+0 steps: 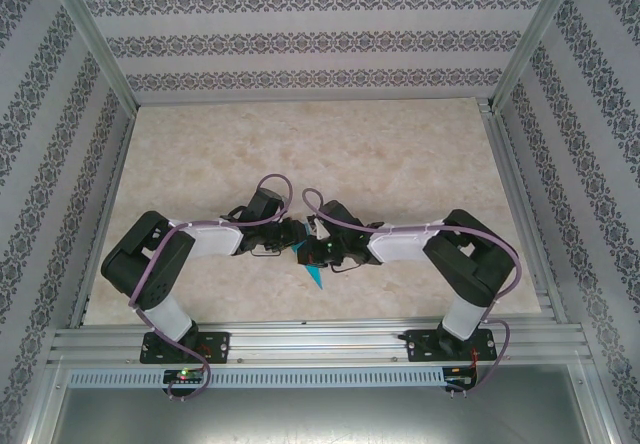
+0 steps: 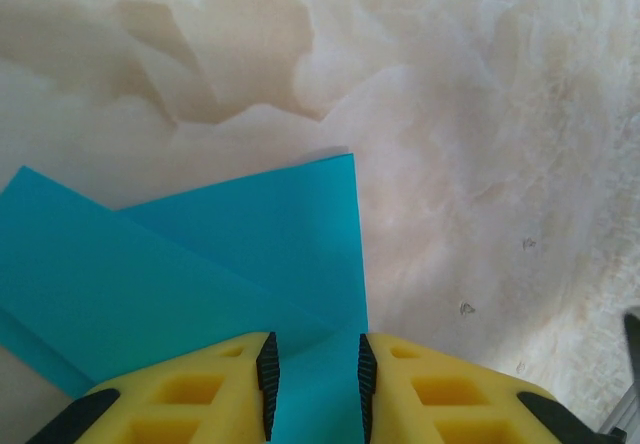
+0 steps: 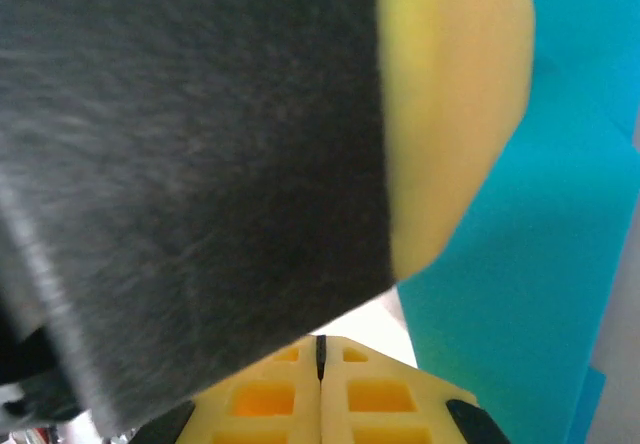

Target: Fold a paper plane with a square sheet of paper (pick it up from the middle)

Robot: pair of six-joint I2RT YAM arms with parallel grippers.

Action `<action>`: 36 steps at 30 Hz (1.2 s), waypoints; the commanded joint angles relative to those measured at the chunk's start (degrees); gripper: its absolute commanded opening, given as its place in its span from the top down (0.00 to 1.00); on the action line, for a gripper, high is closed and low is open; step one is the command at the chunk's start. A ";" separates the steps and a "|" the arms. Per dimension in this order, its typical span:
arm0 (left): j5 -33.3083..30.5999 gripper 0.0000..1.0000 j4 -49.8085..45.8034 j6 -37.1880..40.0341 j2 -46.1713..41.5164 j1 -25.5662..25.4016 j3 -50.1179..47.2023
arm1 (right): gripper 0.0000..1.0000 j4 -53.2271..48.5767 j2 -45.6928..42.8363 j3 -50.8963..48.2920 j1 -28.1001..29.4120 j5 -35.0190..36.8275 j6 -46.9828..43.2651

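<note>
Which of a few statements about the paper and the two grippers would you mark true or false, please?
1. The sheet of paper is teal-blue. True.
2. The right gripper has its fingers spread wide. False: they are closed against each other.
3. The left gripper has its fingers apart, with paper showing in the gap. True.
4. The paper lies as one flat, unfolded layer. False: the left wrist view shows overlapping layers with a fold edge.
5. The grippers work far apart. False: they meet above the table, toward its near edge.
</note>
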 commanded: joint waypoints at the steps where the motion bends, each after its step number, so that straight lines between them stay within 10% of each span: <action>1: -3.90 0.69 -2.65 0.04 2.19 -0.13 -1.26 | 0.95 -1.55 2.49 0.52 -0.32 -0.97 -1.87; 36: -8.09 0.76 -4.12 -2.45 5.02 0.60 -1.96 | 0.91 -1.83 -10.95 -21.39 3.63 0.18 0.32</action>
